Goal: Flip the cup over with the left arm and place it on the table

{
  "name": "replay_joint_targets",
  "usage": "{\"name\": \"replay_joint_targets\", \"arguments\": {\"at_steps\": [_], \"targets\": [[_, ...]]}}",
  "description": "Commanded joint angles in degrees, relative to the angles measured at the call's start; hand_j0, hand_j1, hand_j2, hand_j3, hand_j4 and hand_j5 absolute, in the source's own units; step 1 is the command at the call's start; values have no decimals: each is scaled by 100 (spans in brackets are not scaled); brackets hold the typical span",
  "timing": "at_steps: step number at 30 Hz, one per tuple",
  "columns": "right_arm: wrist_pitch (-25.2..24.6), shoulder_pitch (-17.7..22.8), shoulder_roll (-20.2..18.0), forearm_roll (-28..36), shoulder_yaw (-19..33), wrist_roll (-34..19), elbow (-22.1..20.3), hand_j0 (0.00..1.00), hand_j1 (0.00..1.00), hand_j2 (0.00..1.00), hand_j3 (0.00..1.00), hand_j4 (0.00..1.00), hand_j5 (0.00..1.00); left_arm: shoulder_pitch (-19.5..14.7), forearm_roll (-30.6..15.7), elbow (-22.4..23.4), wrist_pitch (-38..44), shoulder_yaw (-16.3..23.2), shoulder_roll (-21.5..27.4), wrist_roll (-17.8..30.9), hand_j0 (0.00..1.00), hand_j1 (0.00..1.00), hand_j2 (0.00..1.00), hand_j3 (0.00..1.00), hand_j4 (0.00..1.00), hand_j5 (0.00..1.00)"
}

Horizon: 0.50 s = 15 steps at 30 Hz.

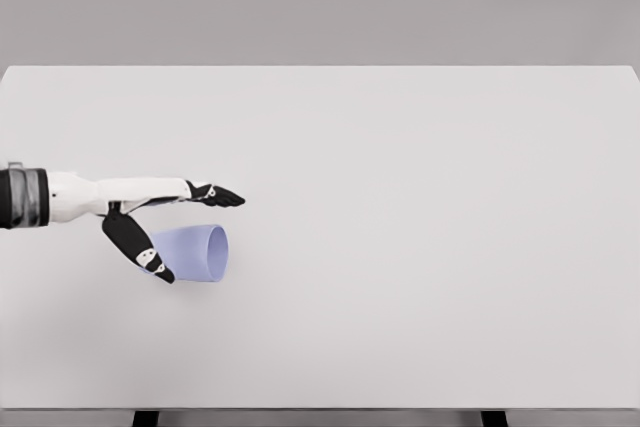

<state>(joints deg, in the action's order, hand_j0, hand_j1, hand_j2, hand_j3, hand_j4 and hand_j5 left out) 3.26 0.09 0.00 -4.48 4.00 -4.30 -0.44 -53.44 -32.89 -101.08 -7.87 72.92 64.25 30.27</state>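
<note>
Pale lavender, a single cup (pixel 195 252) lies on its side on the white tabletop (pixel 420 207), its open mouth turned toward the right, at the left of the surface. The left robot hand (pixel 150 222), the only one in view, reaches in from the left edge with fingers (pixel 215 194) extended flat above the cup and thumb (pixel 135 244) angled down across its near end; the hand is released, grasping nothing. Nothing else stands near the cup.
</note>
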Motion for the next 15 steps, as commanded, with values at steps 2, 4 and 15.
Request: {"name": "replay_joint_targets", "arguments": {"at_steps": [2,4,15], "targets": [[0,0,0,0,-4,-1,0,100,100,100,100,100,100,79,125,1,-110,12,-18,-30,100,100,100,100,100,100],[0,0,0,9,-4,-1,0,100,100,100,100,100,100,220,327,1,-110,12,-141,-170,100,100,100,100,100,100],[0,0,0,0,4,-1,0,100,100,100,100,100,100,501,1206,9,145,3,-431,-908,100,100,100,100,100,100]]}}
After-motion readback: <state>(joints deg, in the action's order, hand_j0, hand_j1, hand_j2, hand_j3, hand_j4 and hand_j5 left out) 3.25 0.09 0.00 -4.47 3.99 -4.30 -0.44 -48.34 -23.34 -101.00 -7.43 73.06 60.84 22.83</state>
